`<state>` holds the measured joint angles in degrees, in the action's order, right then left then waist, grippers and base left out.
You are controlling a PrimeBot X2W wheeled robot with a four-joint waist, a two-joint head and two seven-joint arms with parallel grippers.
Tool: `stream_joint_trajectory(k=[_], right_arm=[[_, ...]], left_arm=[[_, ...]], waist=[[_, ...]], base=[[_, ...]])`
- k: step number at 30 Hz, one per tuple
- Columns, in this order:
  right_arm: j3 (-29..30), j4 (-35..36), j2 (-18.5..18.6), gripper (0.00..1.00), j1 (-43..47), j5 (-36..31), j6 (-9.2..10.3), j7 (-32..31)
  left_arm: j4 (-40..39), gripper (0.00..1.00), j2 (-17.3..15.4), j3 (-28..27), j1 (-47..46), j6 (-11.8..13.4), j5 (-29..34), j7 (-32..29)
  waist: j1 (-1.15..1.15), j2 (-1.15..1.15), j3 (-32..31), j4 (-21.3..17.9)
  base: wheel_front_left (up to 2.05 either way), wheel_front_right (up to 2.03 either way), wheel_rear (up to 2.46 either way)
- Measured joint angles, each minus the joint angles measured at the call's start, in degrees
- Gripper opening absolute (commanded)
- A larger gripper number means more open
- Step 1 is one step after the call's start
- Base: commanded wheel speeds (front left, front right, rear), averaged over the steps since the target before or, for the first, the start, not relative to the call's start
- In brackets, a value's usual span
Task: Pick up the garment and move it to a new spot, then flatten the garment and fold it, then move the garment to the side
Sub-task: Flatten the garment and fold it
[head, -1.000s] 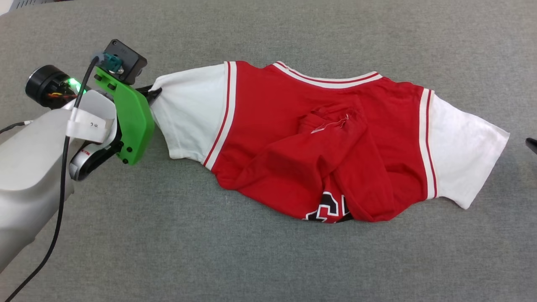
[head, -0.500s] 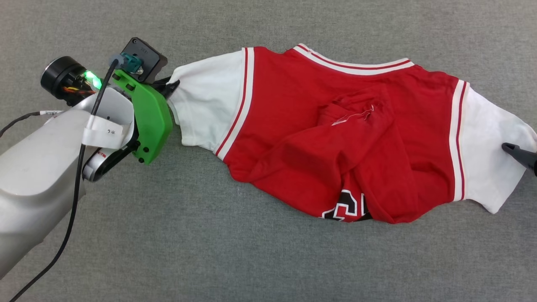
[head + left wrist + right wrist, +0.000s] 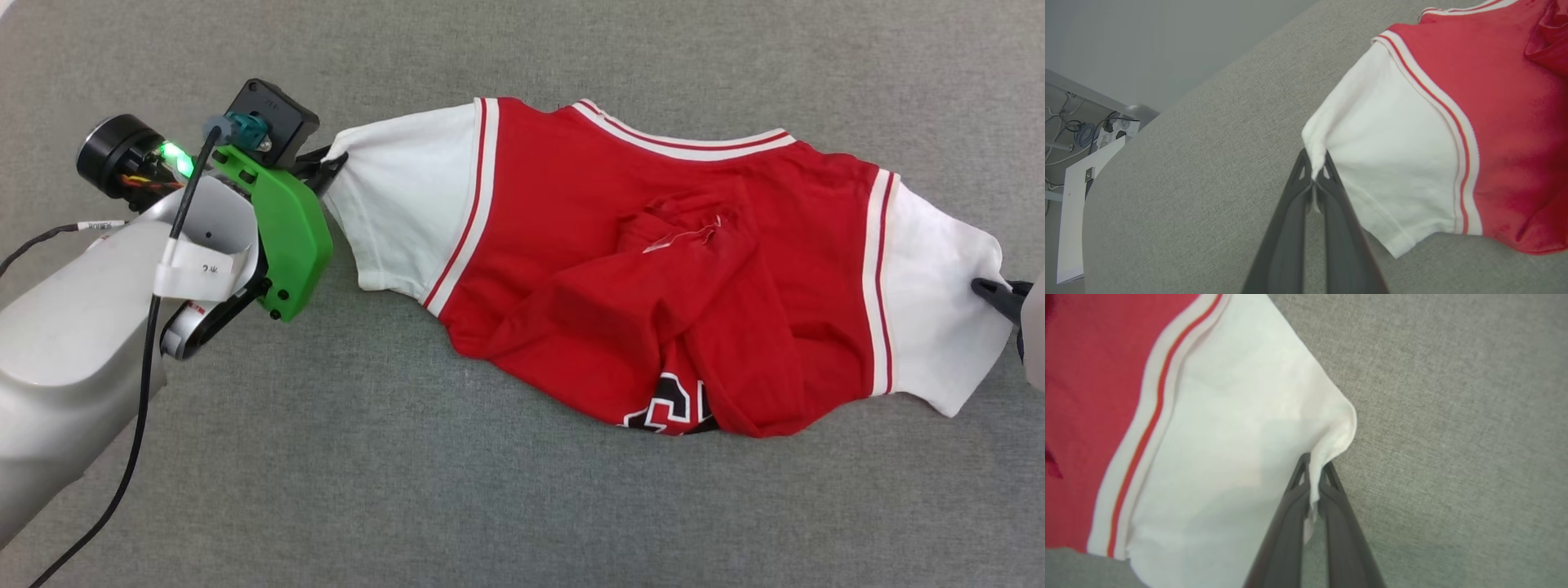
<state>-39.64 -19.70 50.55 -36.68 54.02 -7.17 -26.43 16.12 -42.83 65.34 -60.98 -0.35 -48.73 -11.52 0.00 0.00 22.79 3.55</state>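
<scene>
Since the earlier frame the right gripper (image 3: 1315, 467) has closed and now pinches the right white sleeve edge of the garment (image 3: 571, 212). The left gripper (image 3: 1314, 165) is clamped on the left sleeve corner. The garment lies rumpled across the middle of the grey surface (image 3: 457, 506).

Prob. lab, loose cables (image 3: 1082, 134), pwr strip (image 3: 1115, 127)

Grey woven-fabric bench (image 3: 522, 506); past its rounded edge, a white flat panel (image 3: 1073, 204) near a loosely coiled blue cable (image 3: 1084, 134).
</scene>
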Motion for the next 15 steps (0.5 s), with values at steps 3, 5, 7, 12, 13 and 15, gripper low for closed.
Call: stream_joint_trajectory(k=[3,5,7,12,13,15], right_arm=[[-0.14,-0.44,-0.15,0.00,-0.85,-1.34,-0.30,4.69],[0.04,-0.45,-0.05,0.00,-2.01,-1.96,-0.30,7.13],[0.21,-0.22,0.04,0.00,-3.13,-2.65,-0.31,9.53],[1.89,0.37,0.31,0.00,-6.00,-4.99,-0.35,15.81],[2.23,0.38,0.26,0.00,-6.51,-5.44,-0.35,16.56],[3.09,0.46,0.21,0.00,-7.99,-6.73,-0.35,18.28]], left_arm=[[-0.10,0.00,-0.01,-0.12,0.35,0.29,0.19,1.64],[-0.20,0.00,-0.04,-0.13,0.52,0.47,0.51,2.44],[-0.45,0.00,-0.12,-0.23,0.55,0.75,0.63,3.36],[-2.03,0.00,-0.19,-1.74,0.46,2.57,2.52,8.26],[-2.10,0.00,-0.19,-2.04,0.40,2.89,2.97,8.83],[-2.18,0.00,-0.21,-2.79,-0.02,3.74,3.94,10.46]], waist=[[0.00,0.00,-1.75,-0.23],[0.00,0.00,-2.90,-0.32],[0.00,0.00,-4.08,-0.40],[0.00,0.00,-7.64,-0.66],[0.00,0.00,-8.07,-0.71],[0.00,0.00,-9.04,-0.85]], base=[[0.00,0.00,0.00],[0.00,0.00,0.00],[0.00,0.00,0.00],[0.00,0.00,0.00],[0.00,0.00,0.00],[0.00,0.00,0.00]])
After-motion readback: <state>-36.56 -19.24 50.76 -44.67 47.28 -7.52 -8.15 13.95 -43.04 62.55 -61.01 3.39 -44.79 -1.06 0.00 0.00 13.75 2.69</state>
